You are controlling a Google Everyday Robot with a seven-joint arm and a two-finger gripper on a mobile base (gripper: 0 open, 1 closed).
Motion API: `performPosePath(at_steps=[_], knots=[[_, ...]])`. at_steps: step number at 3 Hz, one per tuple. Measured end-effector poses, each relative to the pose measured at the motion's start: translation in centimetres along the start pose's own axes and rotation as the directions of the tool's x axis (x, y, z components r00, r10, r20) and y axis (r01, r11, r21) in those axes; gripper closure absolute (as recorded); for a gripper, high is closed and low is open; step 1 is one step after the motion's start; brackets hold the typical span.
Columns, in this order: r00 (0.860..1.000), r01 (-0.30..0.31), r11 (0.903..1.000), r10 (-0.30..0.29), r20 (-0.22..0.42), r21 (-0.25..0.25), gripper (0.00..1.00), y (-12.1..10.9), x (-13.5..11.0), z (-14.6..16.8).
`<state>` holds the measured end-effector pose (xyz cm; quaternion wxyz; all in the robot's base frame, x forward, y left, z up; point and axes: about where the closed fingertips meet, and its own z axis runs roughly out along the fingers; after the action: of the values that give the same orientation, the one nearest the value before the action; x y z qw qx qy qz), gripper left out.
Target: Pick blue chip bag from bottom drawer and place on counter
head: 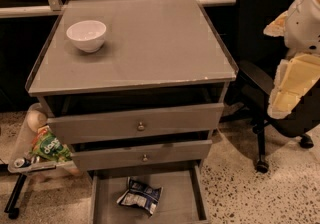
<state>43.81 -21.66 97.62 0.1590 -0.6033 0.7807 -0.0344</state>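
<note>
Where the lowest grey metal drawer (176, 199) stands pulled out, a small crumpled dark-blue-and-silver chip bag (139, 196) lies on its floor. The white-and-yellow gripper (295, 80) hangs at the right edge, well above it; open or closed, I cannot tell. Farther up, the flat grey counter (160, 43) bears a white bowl (86, 34).

Gripper (289, 92), beyond the counter's (150, 43) right edge, off its front-right corner: rounded white shell carrying several small black dots. Below the shell are flat pale-yellow panels with cream-white borders, one stepped beneath the other.
</note>
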Motion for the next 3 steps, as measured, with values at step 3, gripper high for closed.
performPosePath(at_steps=[3], knots=[[1.000,-0.017,0.9982,0.017,-0.003,-0.057,0.00,1.6,0.3,8.7]])
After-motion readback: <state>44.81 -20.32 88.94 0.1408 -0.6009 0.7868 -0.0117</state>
